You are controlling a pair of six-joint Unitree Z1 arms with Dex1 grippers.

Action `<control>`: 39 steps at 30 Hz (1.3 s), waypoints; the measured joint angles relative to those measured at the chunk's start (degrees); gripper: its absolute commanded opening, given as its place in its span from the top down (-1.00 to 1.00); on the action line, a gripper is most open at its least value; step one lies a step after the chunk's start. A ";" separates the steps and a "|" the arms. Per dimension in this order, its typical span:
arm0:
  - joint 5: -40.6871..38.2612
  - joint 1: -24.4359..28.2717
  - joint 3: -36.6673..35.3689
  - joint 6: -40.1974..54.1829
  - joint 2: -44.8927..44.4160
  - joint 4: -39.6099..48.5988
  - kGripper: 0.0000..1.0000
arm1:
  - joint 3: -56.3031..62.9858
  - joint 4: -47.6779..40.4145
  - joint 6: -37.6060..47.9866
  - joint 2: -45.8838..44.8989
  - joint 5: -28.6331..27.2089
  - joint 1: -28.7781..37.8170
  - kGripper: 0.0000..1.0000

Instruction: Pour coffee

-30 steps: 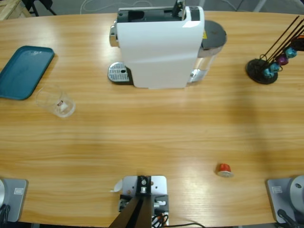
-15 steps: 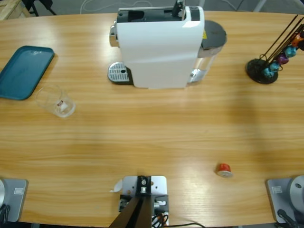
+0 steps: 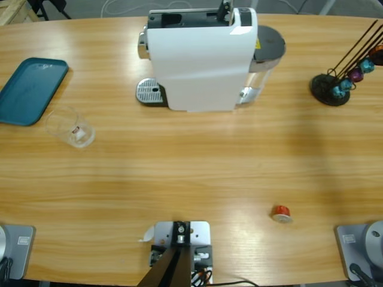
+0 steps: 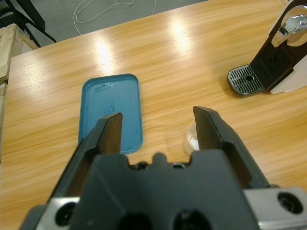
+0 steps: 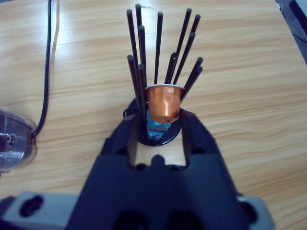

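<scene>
No coffee shows in any view. A small clear glass cup point(image 3: 70, 128) with a red mark stands beside the teal tray point(image 3: 30, 89). In the left wrist view, my left gripper point(image 4: 159, 128) hovers open above the table, with the cup point(image 4: 191, 140) half hidden behind one jaw. The white coffee machine point(image 3: 200, 57) has its drip tray point(image 3: 149, 92) on its left. My right gripper point(image 5: 162, 122) is over the black capsule rack point(image 5: 158, 72), its jaws open around a copper capsule point(image 5: 164, 101) among the rods. Only a tip of my right gripper shows in the high view.
The capsule rack point(image 3: 332, 86) stands at the far right and holds blue and purple capsules. A red capsule point(image 3: 281, 212) lies loose near the front edge. In the right wrist view, a black cable point(image 5: 48, 57) runs along the table beside the rack.
The capsules at the top of the rack, near the right edge, shifted slightly and settled back. Nothing else on the table moved.
</scene>
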 measured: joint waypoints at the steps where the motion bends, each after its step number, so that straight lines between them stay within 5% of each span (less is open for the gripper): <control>1: 0.00 0.00 0.05 0.00 0.00 0.00 -0.25 | 0.00 0.00 0.01 0.00 0.00 0.00 -0.14; 13: 0.00 0.00 0.24 0.00 0.00 -0.08 -0.25 | -0.20 0.00 0.36 0.03 0.00 0.00 0.10; 14: 0.00 0.00 0.24 0.00 0.00 -0.10 -0.25 | -0.38 0.00 0.36 0.09 0.00 0.00 0.29; 17: 0.00 0.00 0.24 0.00 0.00 -0.16 -0.25 | -1.02 0.00 0.37 0.33 0.00 0.00 0.34; 19: 0.00 -0.01 0.24 0.00 0.00 -0.16 -0.25 | -1.08 -0.01 0.37 0.41 0.00 -0.01 0.57; 26: 0.00 -0.12 0.24 0.00 0.00 -0.16 -0.25 | -1.09 -0.02 0.42 1.76 0.00 -0.15 0.59; 28: 0.00 -0.25 0.24 0.00 0.00 -0.17 -0.25 | -1.09 -0.02 0.49 1.99 0.00 -0.16 0.83; 39: 0.00 -0.42 0.24 0.00 0.00 -0.19 -0.25 | -1.09 -0.02 0.58 2.27 0.00 -0.32 1.00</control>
